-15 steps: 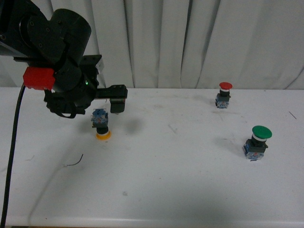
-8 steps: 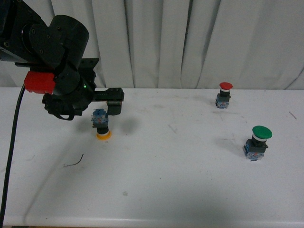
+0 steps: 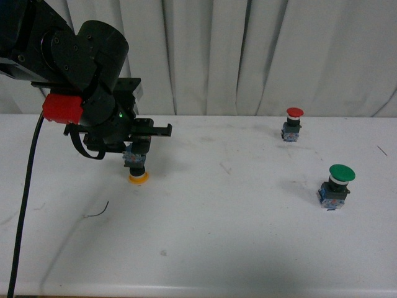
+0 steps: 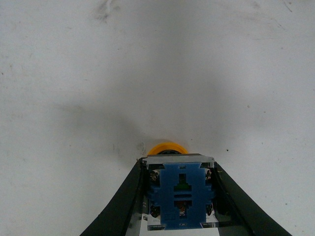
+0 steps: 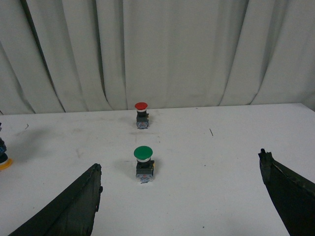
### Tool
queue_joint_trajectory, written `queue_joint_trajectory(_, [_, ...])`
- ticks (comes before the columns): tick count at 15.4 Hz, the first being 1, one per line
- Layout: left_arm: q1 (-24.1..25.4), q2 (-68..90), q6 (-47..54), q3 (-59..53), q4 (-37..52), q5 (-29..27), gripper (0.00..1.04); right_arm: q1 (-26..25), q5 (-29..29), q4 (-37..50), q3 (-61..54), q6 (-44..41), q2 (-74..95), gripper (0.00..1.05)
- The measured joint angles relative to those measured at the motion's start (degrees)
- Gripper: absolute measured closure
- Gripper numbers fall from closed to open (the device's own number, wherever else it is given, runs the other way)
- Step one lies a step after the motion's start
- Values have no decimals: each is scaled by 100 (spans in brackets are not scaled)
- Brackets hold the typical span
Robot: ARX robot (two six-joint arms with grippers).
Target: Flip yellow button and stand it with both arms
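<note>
The yellow button (image 3: 137, 169) is upside down, its yellow cap just above the white table (image 3: 236, 236) at the left and its blue base up. My left gripper (image 3: 138, 156) is shut on the blue base from above. In the left wrist view the blue base of the yellow button (image 4: 181, 194) sits between both black fingers (image 4: 125, 201), with the cap's edge showing beyond it; the left gripper (image 4: 178, 164) pinches its sides. The button also shows at the edge of the right wrist view (image 5: 4, 160). My right gripper (image 5: 179, 164) is open and empty above the table, out of the front view.
A red-capped button (image 3: 293, 123) stands upright at the back right, also in the right wrist view (image 5: 141, 114). A larger green-capped button (image 3: 338, 185) stands nearer on the right, ahead of the right gripper (image 5: 143, 162). A thin black wire scrap (image 3: 96, 212) lies front left. White curtain behind.
My left arm has shifted a little to the right and turned at the wrist, taking hold of the yellow button. The yellow button moved slightly right with it, cap still down.
</note>
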Motion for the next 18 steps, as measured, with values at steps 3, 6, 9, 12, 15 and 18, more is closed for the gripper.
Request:
queue_joint_trajectory(3, [-55, -140, 13, -26, 4, -13, 72, 0, 0, 0, 0, 0, 0, 6])
queue_joint_trajectory(6, [-201, -796, 173, -345, 197, 9, 72, 0, 2, 0, 0, 0, 0, 6])
queue_joint_trajectory(9, [-481, -1932, 450, -1084, 721, 7, 72, 0, 0, -2, 0, 0, 0, 6])
queue_joint_trajectory(12, [-844, -3880, 761, -2579, 1364, 52, 72, 0, 0, -2, 0, 0, 0, 6])
queue_joint_trajectory(15, [-903, -5112, 756, -3355, 1443, 94, 72, 0, 0, -2, 0, 0, 0, 6])
queue_joint_trajectory(18, [-796, -5237, 256, -3539, 2116, 909, 73, 0, 0, -2, 0, 0, 0, 6])
